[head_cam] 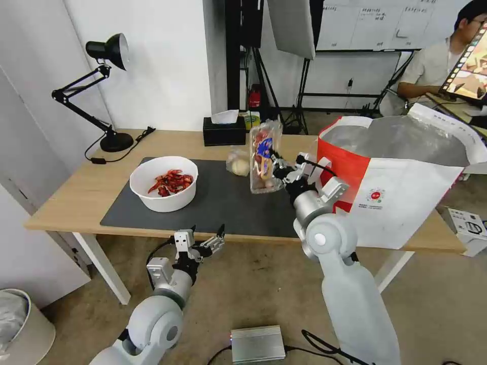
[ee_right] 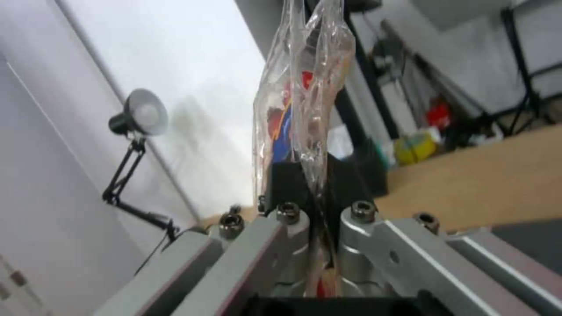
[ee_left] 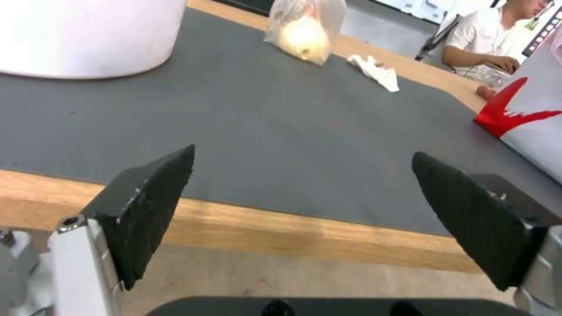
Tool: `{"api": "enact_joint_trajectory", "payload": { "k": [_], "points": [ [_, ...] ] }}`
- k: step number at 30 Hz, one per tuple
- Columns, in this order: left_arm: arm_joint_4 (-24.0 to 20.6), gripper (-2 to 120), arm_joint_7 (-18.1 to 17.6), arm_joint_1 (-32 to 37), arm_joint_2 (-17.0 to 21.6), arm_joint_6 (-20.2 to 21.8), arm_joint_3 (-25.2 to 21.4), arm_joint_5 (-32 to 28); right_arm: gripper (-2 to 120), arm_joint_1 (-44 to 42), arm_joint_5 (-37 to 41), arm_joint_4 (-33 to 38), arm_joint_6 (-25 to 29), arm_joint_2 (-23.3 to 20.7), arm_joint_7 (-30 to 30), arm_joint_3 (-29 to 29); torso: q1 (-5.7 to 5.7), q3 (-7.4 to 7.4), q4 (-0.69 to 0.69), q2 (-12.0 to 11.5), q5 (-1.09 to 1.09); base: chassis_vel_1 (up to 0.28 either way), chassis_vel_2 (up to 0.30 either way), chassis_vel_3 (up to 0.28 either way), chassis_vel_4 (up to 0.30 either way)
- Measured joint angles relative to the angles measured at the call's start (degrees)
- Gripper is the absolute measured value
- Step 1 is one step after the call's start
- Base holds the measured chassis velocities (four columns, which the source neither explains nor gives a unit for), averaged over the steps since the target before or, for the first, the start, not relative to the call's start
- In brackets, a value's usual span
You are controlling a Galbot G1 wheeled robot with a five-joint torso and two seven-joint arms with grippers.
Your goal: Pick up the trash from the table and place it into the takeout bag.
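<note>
1. Studio floor lies beneath my spread left tool (head_cam: 207, 242), parked below the bench (head_cam: 76, 192) edge.
2. My right tool (head_cam: 276, 170) pinches the clear tray (head_cam: 264, 154) upright above the mat, keeping its scraps contained.
3. Beside it, the takeout bag (head_cam: 406, 203) gapes, ready to receive.

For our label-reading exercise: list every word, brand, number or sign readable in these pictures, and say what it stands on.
No text can be read.
takeout bag: small round red logo with a line of print beneath, too small.
clear plastic tray, held upright by the right hand: blue and red patch, blurred.
whiteboard behind: writing, too small.
white box: dark marks, unreadable.
</note>
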Motion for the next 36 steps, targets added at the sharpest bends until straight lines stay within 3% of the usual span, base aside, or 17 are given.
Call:
{"api": "enact_joint_trajectory", "payload": {
  "k": [9, 36],
  "points": [
    [0.28, 100, -0.11, 0.02, -0.38, -0.03, 0.36, 0.32, 1, -0.18, -1.54, 2.62, 2.71, -1.13, 0.63, 1.12, 0.0, 0.0, 0.0, 0.0, 0.0, 0.0, 0.0, 0.0, 0.0],
    [1.48, 100, -0.19, 0.49, -1.78, -0.1, 1.15, 1.83, 1, 0.24, -1.06, 8.08, 10.78, -4.19, 3.0, 11.85, 0.0, 0.0, 0.0, 0.0, 0.0, 0.0, 0.0, 0.0, 0.0]
  ]
}}
